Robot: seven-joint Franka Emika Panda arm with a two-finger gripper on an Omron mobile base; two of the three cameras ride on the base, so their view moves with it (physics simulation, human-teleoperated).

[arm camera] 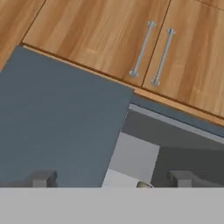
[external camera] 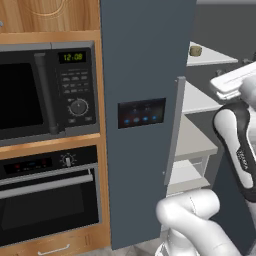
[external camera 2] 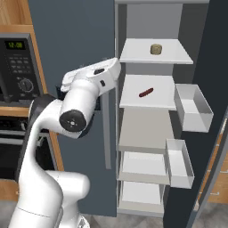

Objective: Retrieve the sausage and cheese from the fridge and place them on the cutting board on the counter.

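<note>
The fridge [external camera 2: 71,35] stands with its right door swung open and its left door [external camera: 145,75] shut. On the top white shelf sits the tan cheese [external camera 2: 155,49], also seen in the left base view as the cheese [external camera: 195,50]. One shelf lower lies the dark red sausage [external camera 2: 146,92]. My white hand [external camera 2: 95,73] hangs in front of the left door's edge, left of both shelves and about level with them. In the hand view my gripper [arm camera: 112,179] is open and empty, and a sliver of tan shows at the bottom edge. The cutting board and counter are out of view.
White door bins [external camera 2: 191,107] hang on the open right door [external camera 2: 211,53]. Left of the fridge, a black microwave [external camera: 45,90] sits above a black oven [external camera: 47,195]. Wooden cabinets with silver handles [arm camera: 153,52] run above the fridge.
</note>
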